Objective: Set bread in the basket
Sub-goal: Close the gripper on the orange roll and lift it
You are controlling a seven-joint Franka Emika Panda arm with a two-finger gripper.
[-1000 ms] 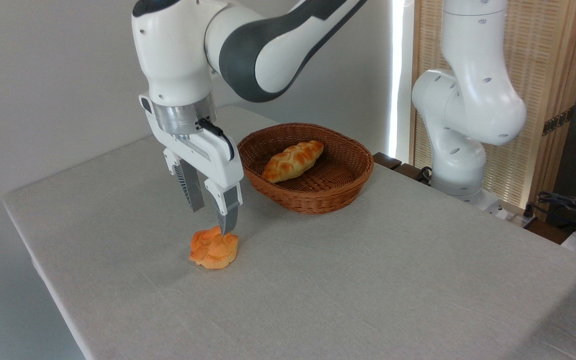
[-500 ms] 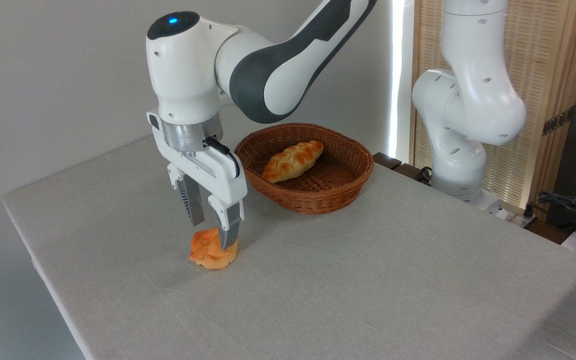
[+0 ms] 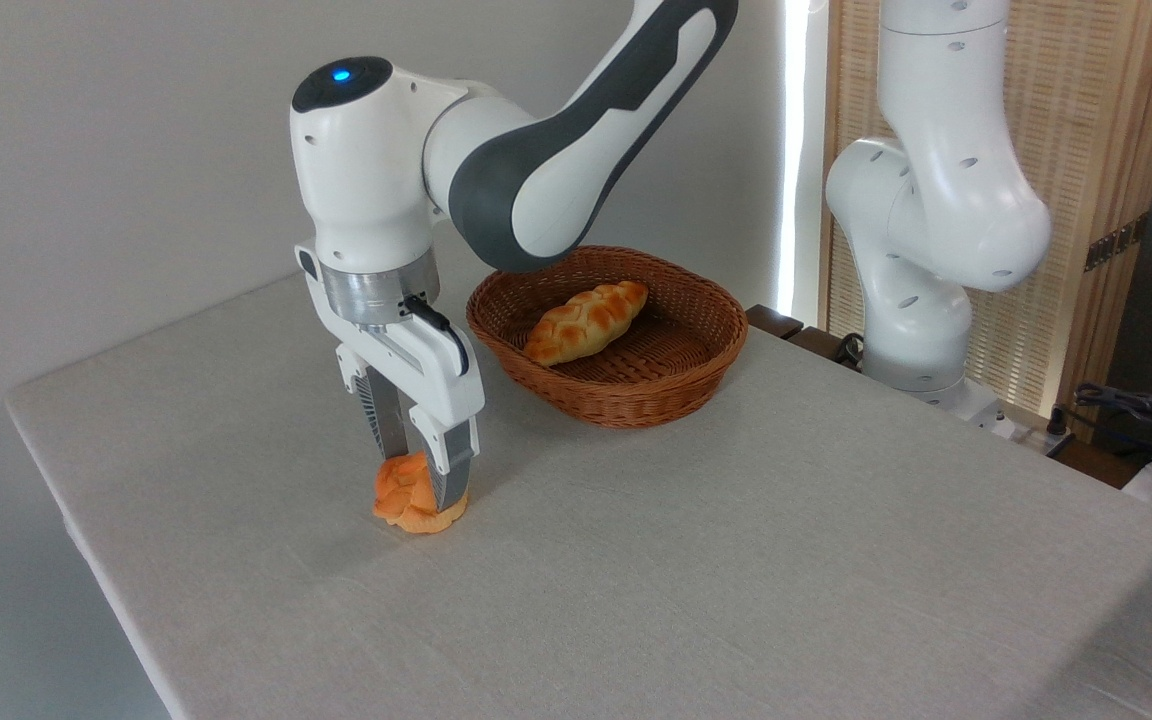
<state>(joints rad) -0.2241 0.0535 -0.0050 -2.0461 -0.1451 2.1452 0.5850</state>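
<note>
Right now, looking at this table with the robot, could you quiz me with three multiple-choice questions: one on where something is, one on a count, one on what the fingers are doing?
1. Where is the braided loaf?
A. In the basket
B. On the table
C. Between the fingers

2. How many breads are in view?
A. One
B. Two
C. Three

3. What state are the fingers in?
A. Spread high above the table
B. Open around the orange bun, which sits on the table
C. Resting inside the basket

Answers:
1 A: the loaf lies on the wicker floor.
2 B: one loaf, one bun.
3 B: both fingers flank the bun.
</note>
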